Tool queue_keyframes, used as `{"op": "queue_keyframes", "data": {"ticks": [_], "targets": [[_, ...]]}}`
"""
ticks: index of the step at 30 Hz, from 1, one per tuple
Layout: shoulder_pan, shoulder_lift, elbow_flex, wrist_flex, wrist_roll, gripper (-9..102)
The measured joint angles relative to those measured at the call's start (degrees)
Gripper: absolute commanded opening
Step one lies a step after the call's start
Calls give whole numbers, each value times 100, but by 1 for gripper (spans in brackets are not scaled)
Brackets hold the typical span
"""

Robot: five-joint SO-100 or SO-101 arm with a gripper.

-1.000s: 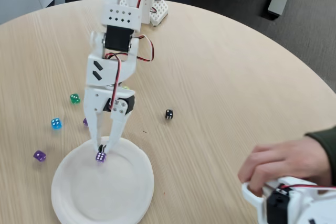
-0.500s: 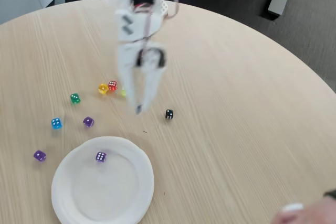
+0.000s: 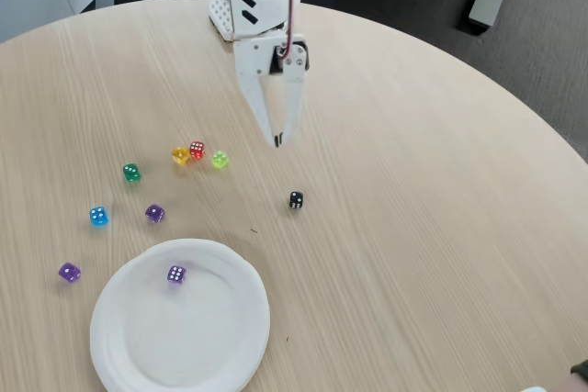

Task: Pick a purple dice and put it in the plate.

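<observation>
Round and made of pale wood, the table (image 3: 413, 181) holds a big white paper plate (image 3: 129, 355) near the front edge. One tiny pale purple dice (image 3: 176, 274) sits inside the plate, close to its far rim. The white robot gripper (image 3: 277, 141) hangs up above the table, well apart from the plate, with its two fingertips nearly together and nothing between them. Two darker purple dice (image 3: 154, 213) (image 3: 69, 273) lie on the table beside the plate. A small black dice (image 3: 296, 199) lies below the gripper.
</observation>
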Motion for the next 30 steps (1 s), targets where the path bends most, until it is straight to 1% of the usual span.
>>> {"op": "queue_keyframes", "data": {"ticks": [10,21,25,30], "targets": [[44,738,237,1415,-1283,0],[62,1863,308,3533,-2681,0],[70,2294,343,4157,-2681,0],[62,2602,343,4377,-2382,0]]}}
